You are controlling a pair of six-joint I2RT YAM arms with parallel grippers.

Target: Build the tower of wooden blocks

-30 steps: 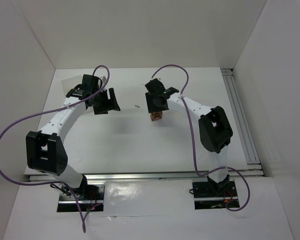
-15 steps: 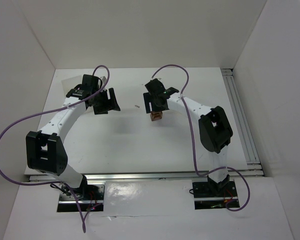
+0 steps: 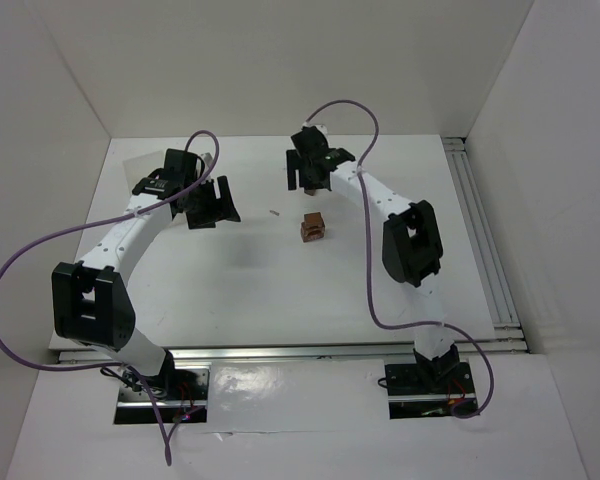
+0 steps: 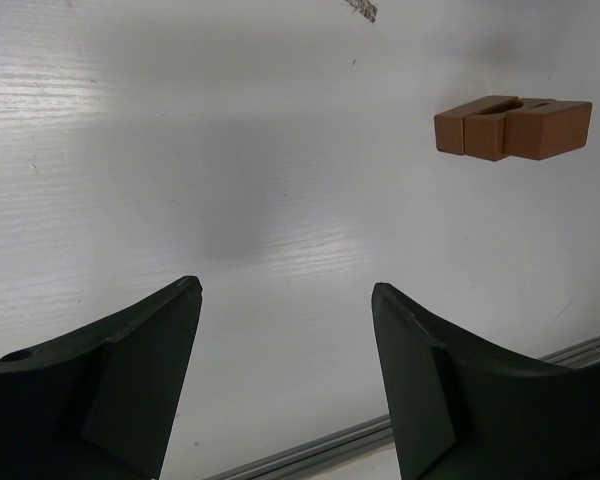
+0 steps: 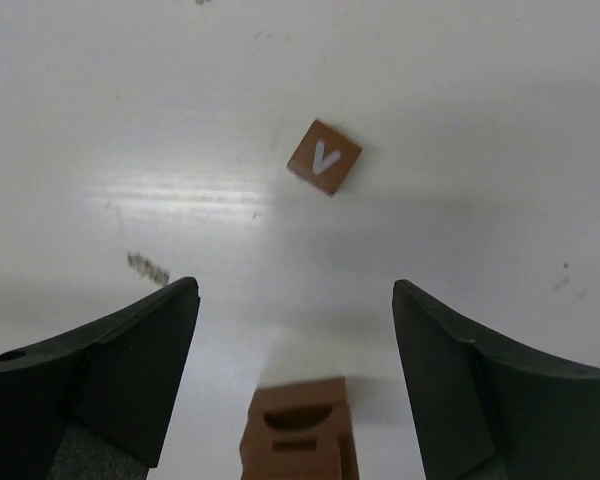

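White worktop (image 3: pixel 230 270) under both arms. Left pincer (image 4: pixel 285 290) hangs wide and empty, well apart from the small reddish-brown wooden block tower (image 3: pixel 312 228) at centre. Right pincer (image 5: pixel 295 290) gapes wide beyond it, holding nothing. Swinging back from the flat brown V-marked tile (image 5: pixel 324 157), a finger could clip and topple the stack.

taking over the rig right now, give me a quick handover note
Left pincer: open, empty, over the table left of the stack.
Right pincer: open, empty, raised just off the stack.
Stack: standing free mid-table, touched by neither pincer.
Loose block marked V: flat on the table, apart from the stack.
Left to do: pick up that block and place it on top.
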